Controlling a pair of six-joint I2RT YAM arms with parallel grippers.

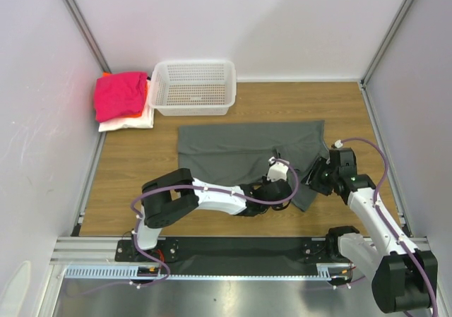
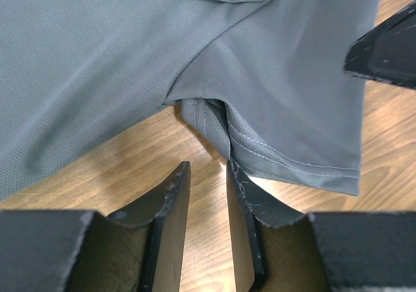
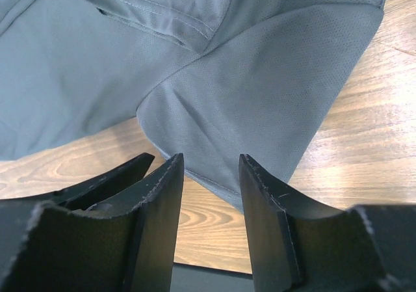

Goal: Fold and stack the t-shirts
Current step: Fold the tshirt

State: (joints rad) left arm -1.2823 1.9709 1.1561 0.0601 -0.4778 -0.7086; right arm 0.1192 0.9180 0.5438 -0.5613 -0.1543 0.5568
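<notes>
Down at the near right corner of the grey shirt, both arms crowd one spot! The dark grey t-shirt [image 1: 247,151] lies spread flat on the wood in the middle. Its near right sleeve [image 2: 299,123] is the centre of attention.

The left gripper [image 2: 208,167] has reached right across and sits low over bare wood at the sleeve's hem. Its jaws stand a narrow gap apart, with wood showing between them and no cloth pinched. One fingertip [image 2: 233,168] is right against the folded hem.

The right gripper [image 3: 211,159] is just beside it, at the same sleeve from the other side. Its jaws are spread wider, and the sleeve's edge lies in the gap between the tips. The fingers [image 3: 170,194] are not pressing on it, so nothing is gripped there either.

Over at the far left, three more shirts make a pile. A pink t-shirt [image 1: 120,94] is on top, an orange t-shirt [image 1: 147,91] peeks out beneath it, and a white t-shirt [image 1: 131,123] is at the bottom. The white basket [image 1: 193,109] stands just beside that pile, beyond the grey shirt's far edge.
</notes>
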